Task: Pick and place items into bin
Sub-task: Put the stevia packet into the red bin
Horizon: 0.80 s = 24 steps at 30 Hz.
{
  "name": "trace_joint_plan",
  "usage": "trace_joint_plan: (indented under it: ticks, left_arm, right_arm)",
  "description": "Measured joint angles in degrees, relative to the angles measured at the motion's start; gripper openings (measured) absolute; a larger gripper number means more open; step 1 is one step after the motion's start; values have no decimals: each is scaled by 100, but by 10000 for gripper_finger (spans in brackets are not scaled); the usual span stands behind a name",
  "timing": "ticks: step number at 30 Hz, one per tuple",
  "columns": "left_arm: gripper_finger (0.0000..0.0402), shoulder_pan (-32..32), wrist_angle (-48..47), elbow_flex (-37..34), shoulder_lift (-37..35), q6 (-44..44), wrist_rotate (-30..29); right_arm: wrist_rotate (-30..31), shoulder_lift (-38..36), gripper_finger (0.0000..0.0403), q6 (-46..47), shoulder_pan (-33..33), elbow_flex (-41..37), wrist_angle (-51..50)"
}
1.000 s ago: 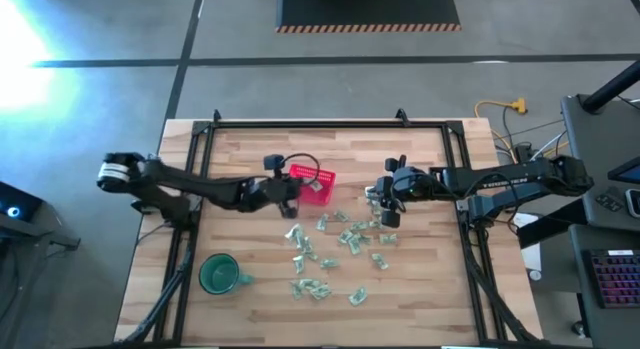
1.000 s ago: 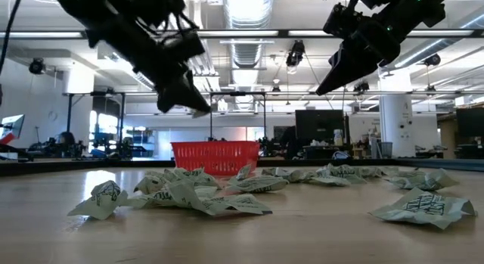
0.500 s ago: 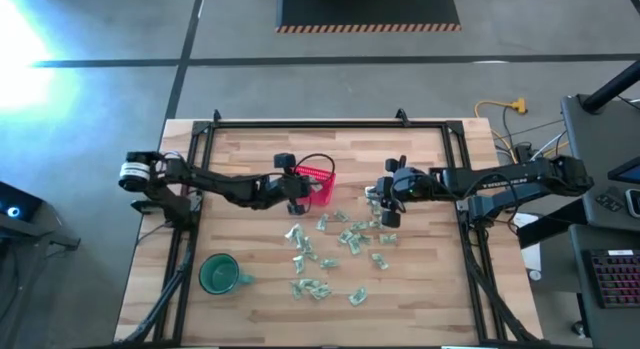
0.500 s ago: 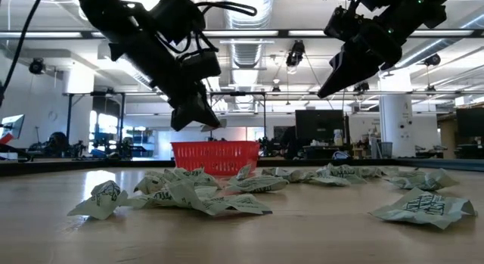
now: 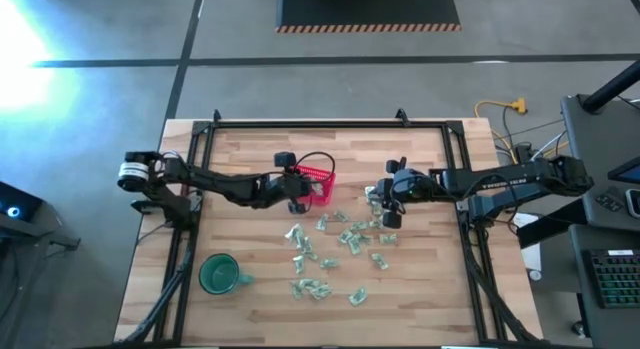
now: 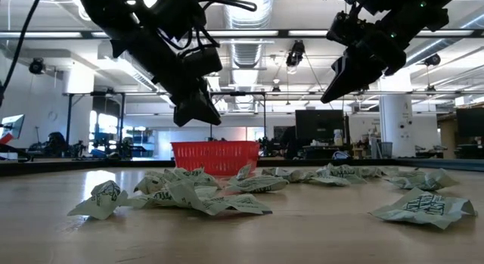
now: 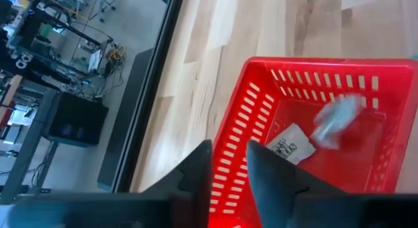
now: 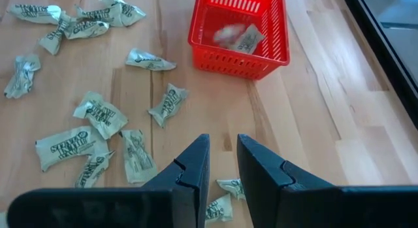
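Observation:
The red mesh basket stands on the table's middle, toward the far side. My left gripper hangs open just above the basket's rim, nothing between its fingers. A blurred pale item is in mid-fall inside the basket, beside another item lying on its floor. Several crinkled green-and-white items lie scattered on the wood. My right gripper hovers nearly closed above the items at the scatter's right end, clear of them.
A dark-green mug stands near the table's front left. A black frame rail runs along the far edge. Bare wood lies left of the basket and along the near edge.
My left gripper has moved toward the table's right, from beside the basket to over its rim, sinking a little. The pale item at its fingertips is gone from them and drops into the basket. My right gripper has kept still.

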Motion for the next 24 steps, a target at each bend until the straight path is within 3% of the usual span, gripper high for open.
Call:
trace_joint_plan:
  ticks: [5,11,20,24]
  left_arm:
    - [111,-71,6,5,-2,-20,-10]
    - [114,-342,-108,15,-11,-26,-7]
    - [114,-538,-461,-13,-35,-105,-18]
    - [114,-535,-754,-12,-173,-169,-37]
  right_arm:
    - [0,-2,68,0,0,-62,-19]
    - [29,-2,68,-79,-12,-327,-51]
    - [685,-2,68,1344,-149,-302,-932]
    - [773,3,72,1201,-197,-295,-739]
